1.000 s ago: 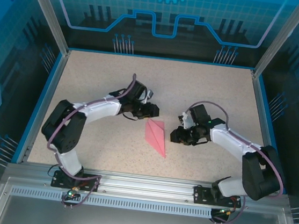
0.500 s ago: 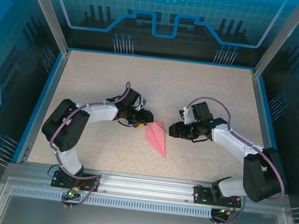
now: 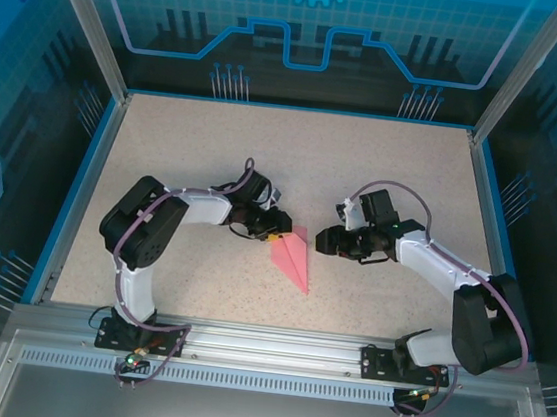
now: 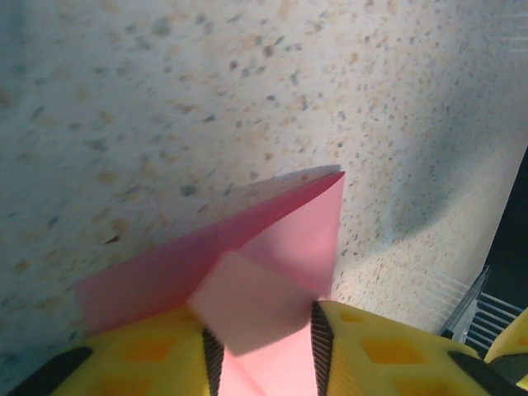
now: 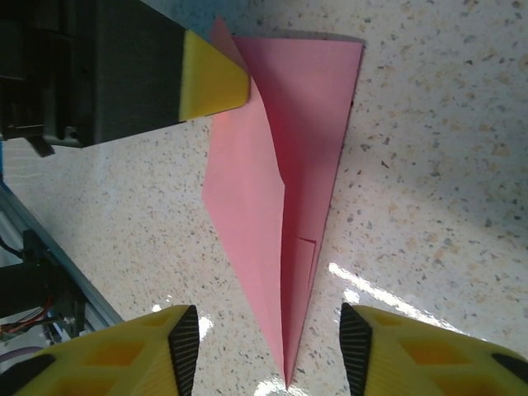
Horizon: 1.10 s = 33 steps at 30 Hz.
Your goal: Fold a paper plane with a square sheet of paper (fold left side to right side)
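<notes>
Okay, overhead view: the paper plane lies flat just below the centre of the frame on the speckled table, wide end toward the top, point toward the lower right. My 2 grippers flank that wide end, with the left gripper right at its upper-left corner and the right gripper just beside its right edge.

Left wrist view: my 2 yellow fingers sit along the bottom of the frame with a narrow gap, and pink paper runs up through that gap. So the jaws are narrowly parted, straddling the corner. Whether a pad actually touches the sheet I can't tell; it's too close and blurred.

Right wrist view: jaws wide, holding nothing, 1 finger in each lower corner, the plane's sharp point aimed between them and the centre crease running up the frame.

Handling: this is thin, feather-light paper. It's floppy and quick to slide on the tabletop, and any stray squeeze leaves a crease I don't want. I judge the left flap's outer edge near the wide end is the place to take it, lightly, while the right gripper pins the crease line so nothing skates as the flap swings right.
</notes>
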Tool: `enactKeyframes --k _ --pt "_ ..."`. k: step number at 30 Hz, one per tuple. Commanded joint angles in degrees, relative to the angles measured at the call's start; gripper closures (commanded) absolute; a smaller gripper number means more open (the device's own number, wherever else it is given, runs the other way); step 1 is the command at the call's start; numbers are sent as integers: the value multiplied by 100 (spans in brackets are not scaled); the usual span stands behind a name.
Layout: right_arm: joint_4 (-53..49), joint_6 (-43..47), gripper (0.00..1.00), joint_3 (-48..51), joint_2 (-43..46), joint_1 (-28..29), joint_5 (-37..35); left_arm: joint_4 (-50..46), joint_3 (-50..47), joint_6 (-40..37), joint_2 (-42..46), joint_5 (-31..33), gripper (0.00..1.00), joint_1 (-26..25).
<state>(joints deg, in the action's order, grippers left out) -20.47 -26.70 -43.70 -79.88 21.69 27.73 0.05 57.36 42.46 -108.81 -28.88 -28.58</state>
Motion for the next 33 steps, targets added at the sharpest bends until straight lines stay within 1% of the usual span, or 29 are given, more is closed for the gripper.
enactKeyframes --k 1,3,6,10,12,17,19,22,27,33 --pt "404 -134 45 171 54 -258 493 347 163 147 -64 -256 73 -35" --pt "591 -239 41 255 108 -372 670 477 168 192 -22 -291 80 -41" --pt "859 -409 30 394 251 -579 922 547 214 206 125 -285 88 -33" --pt "1200 -679 7 583 517 -1017 1366 369 326 130 506 -233 98 11" --pt "1406 -823 1 634 622 -1281 1724 349 359 138 759 -257 100 60" --pt "1701 -923 1 507 704 -1814 2773 186 567 135 1492 -319 100 172" --pt "1944 -1110 1 462 680 -1927 3221 122 703 140 1697 -354 99 195" --pt "2625 -1581 1 442 647 -1924 3817 63 958 200 1911 -450 97 195" --pt "2697 -1649 1 244 710 -1726 4080 343 1237 514 2016 -728 96 195" --pt "2787 -1884 1 108 550 -1238 3869 950 1309 997 2005 -1034 95 195"
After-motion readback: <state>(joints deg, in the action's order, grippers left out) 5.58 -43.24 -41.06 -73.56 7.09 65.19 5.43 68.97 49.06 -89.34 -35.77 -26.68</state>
